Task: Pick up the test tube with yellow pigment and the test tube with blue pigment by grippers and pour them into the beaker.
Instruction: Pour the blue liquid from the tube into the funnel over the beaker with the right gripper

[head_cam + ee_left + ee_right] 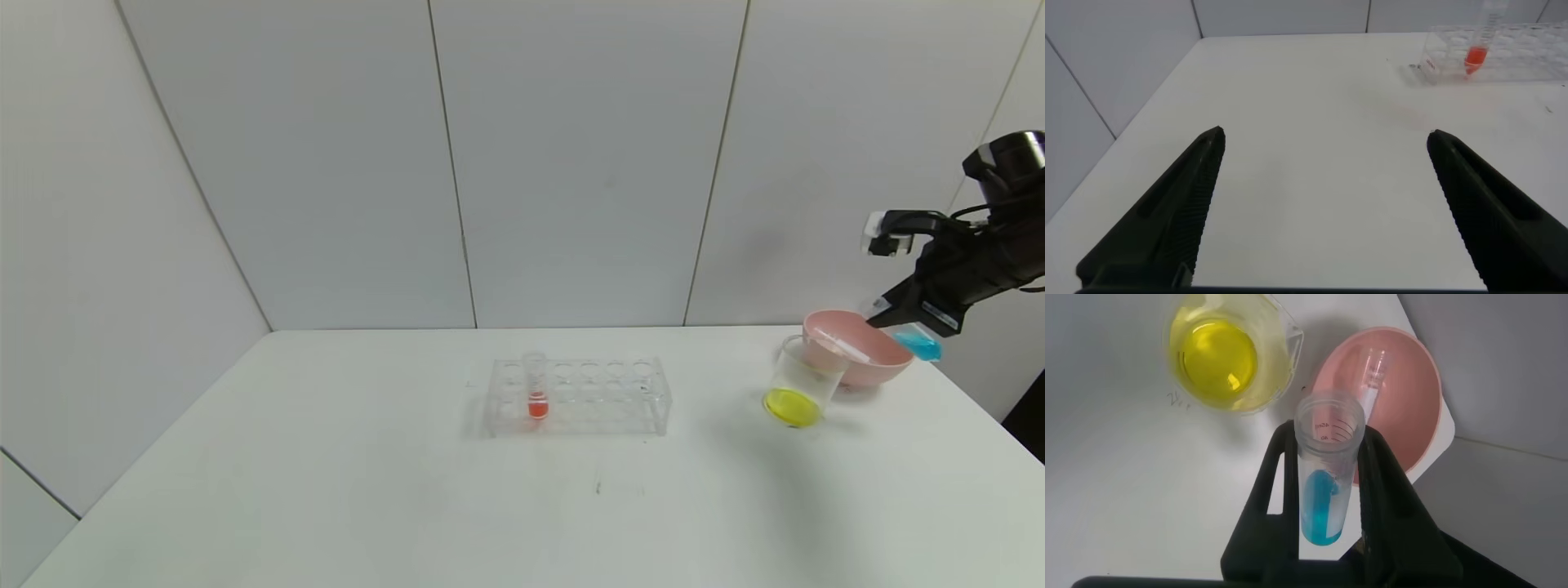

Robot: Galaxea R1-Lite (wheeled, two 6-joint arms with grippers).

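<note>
Left gripper [1323, 204]: parked low over the near-left part of the white table [326, 490], fingers spread wide apart, nothing between them. Not seen in the head view.

Mid-table: clear many-holed tube rack [580, 396], standing flat. One tube with orange-red liquid [536, 388] upright in a hole near the rack's left end; the same tube [1476, 41] shows far off in the left wrist view.

Right of the rack, well apart from it: beaker [802, 382], clear, upright, pouring lip visible from above [1231, 359]. Yellow liquid pooled in its bottom. It stands just beside the pink bowl [886, 359], on the bowl's near-left side; whether the two touch cannot be told.

Pink bowl [1413, 400] sits at the table's far-right edge. An emptied clear tube [1373, 376] lies slanted inside it, open end toward the rim; this looks to be the test tube with yellow pigment, now without visible liquid.

Right gripper [906, 322]: raised above the table at the far right, just beyond and right of the bowl. Fingers clamped on the test tube with blue pigment [1327, 469], one finger each side of the tube. Tube tilted in the head view [918, 343], sky-blue liquid gathered at its rounded end, mouth open. Tube clear of the beaker.
</note>
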